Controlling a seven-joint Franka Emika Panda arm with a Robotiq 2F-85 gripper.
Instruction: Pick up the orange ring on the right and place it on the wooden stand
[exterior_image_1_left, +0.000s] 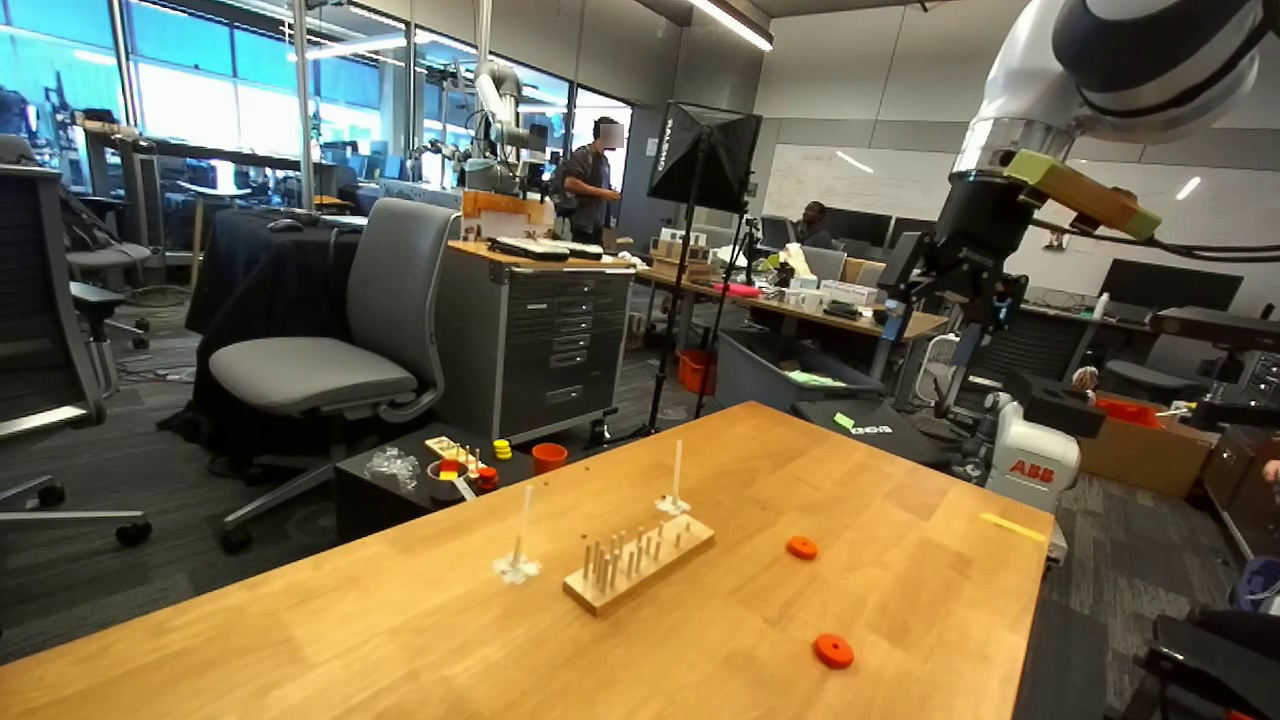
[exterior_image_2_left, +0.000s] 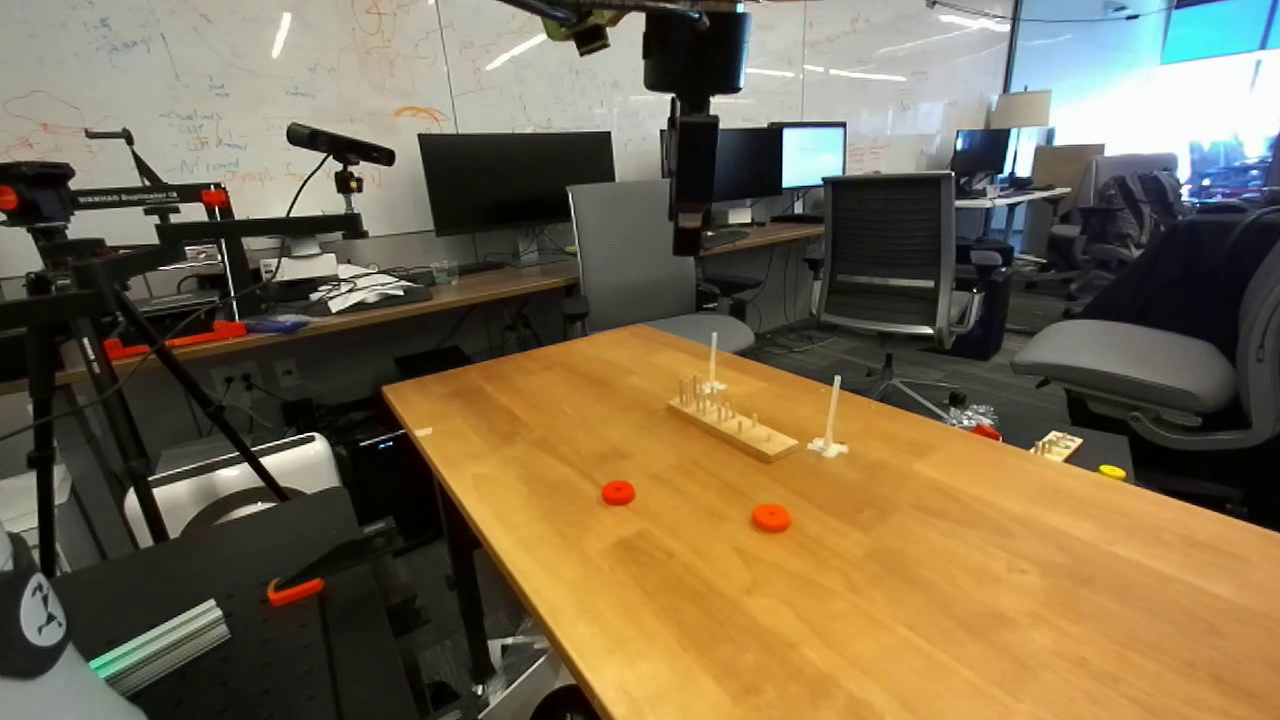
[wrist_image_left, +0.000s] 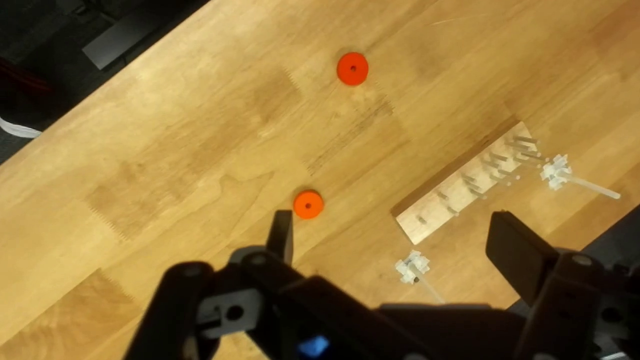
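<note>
Two like flat red-orange rings lie apart on the wooden table. In an exterior view the orange ring on the right (exterior_image_2_left: 771, 517) lies nearer the stand's short-peg end; it also shows in the wrist view (wrist_image_left: 308, 204) and an exterior view (exterior_image_1_left: 802, 547). The other identical ring (exterior_image_2_left: 618, 492) is at its left. The wooden stand (exterior_image_1_left: 655, 577), pale with rows of thin upright pegs, also shows in the wrist view (wrist_image_left: 414, 231); no ring is on it. My gripper (wrist_image_left: 393, 215) is open and empty, high above the table; it hangs pointing down in both exterior views (exterior_image_1_left: 912, 385).
Two thin upright rods, one at the left (exterior_image_1_left: 522, 525) and one farther back (exterior_image_1_left: 678, 472), stand on white bases just behind the stand. A low black side table (exterior_image_1_left: 375, 525) beyond the table edge holds another small pegged board and coloured pieces. Yellow tape (exterior_image_1_left: 1012, 527) marks one table edge.
</note>
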